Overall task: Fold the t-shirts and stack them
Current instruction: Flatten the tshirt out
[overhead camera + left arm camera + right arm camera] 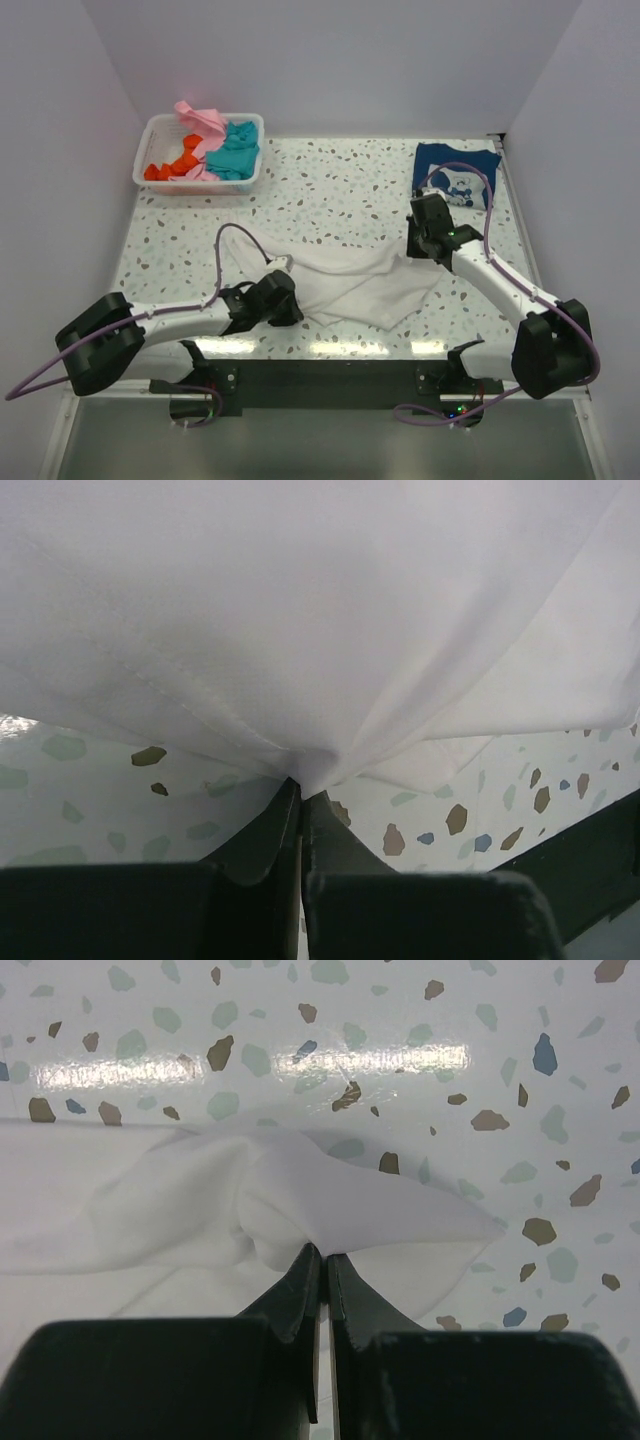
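I see the left gripper [300, 788] and right gripper [325, 1252] each pinching the white shirt [350, 285], the bunched cloth hiding their very tips.

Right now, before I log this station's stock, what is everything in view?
white t-shirt: one, white, rumpled at the table's near middle
navy t-shirt: one, navy with white cartoon print, far right corner
basket: one, white slotted plastic, far left corner
pink t-shirt: one, pink, over the basket's far rim
teal t-shirt: one, teal, basket's right side
orange t-shirt: count unclear, orange, basket's left side
table: one, white with speckles, under everything
left pincer: one, black, shut on the white t-shirt's left end
right pincer: one, black, shut on its right end
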